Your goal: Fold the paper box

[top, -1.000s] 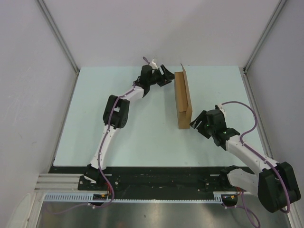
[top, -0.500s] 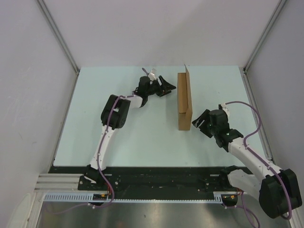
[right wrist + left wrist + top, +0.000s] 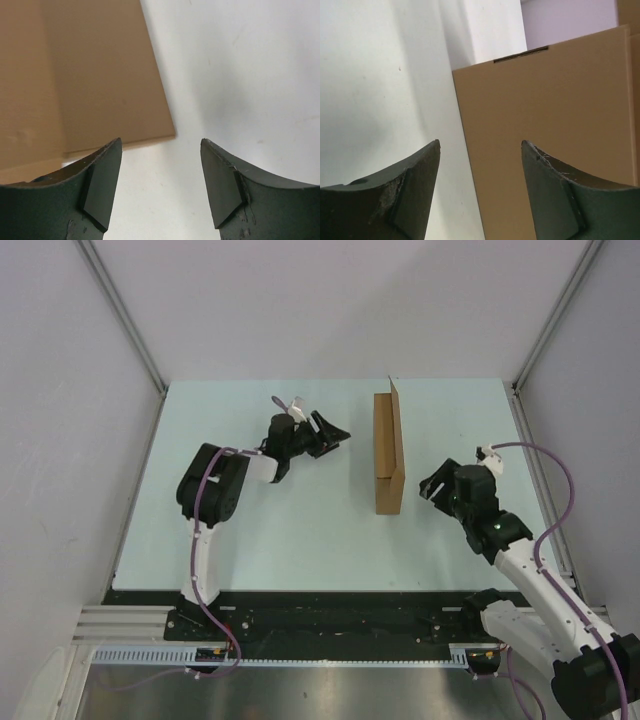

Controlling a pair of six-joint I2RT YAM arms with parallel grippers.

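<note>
The paper box [image 3: 388, 455] is sitting in the middle of the worktop [image 3: 290, 520], with one tall flap [image 3: 397, 425] standing up along it. The left jaws are hanging near the box's left side, spread wide and holding nothing. The right jaws are hovering just beside its near right corner, spread and empty too. Neither is touching the box. The box is looking thin and light, so a push from only one side is probably going to slide it or tip it over. A hard push could also be bending the tall flap the wrong way. Nothing is lying between the jaws and the box. The grey walls [image 3: 60, 440] are standing well apart.
</note>
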